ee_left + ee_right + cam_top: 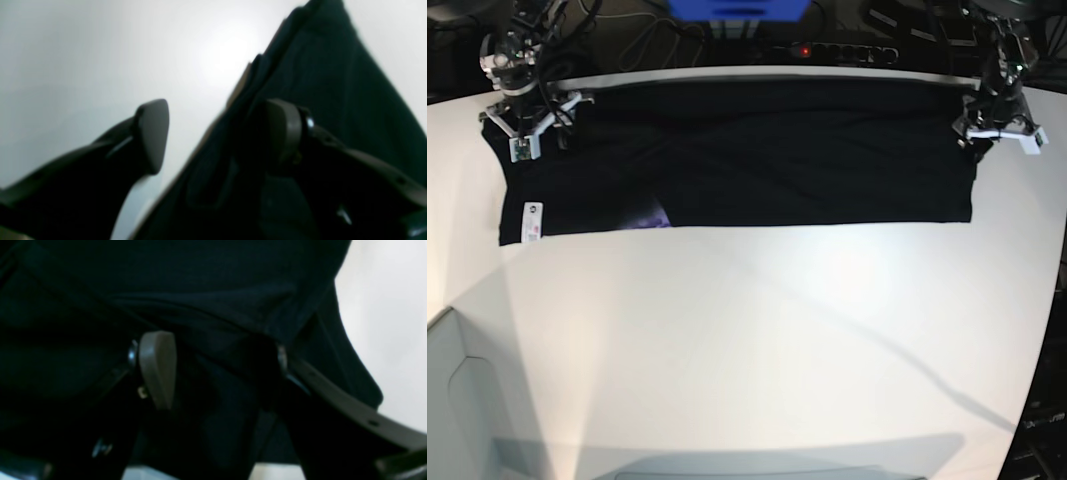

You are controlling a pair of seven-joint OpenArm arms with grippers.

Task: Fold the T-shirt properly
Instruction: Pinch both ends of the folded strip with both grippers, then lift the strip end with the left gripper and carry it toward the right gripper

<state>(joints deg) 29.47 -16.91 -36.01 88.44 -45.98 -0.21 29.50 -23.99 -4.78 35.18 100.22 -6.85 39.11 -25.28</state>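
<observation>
T-shirt (757,160) lay spread as a wide black band along the far part of the white table (757,340), a small white label (530,221) and a purplish patch (649,215) showing at its near edge. Left gripper (217,136) stood at one end of the cloth with its jaws spread, one pad over bare table, the other against the fabric edge. Right gripper (217,370) stood at the opposite end, jaws spread wide over dark fabric, nothing visibly pinched.
</observation>
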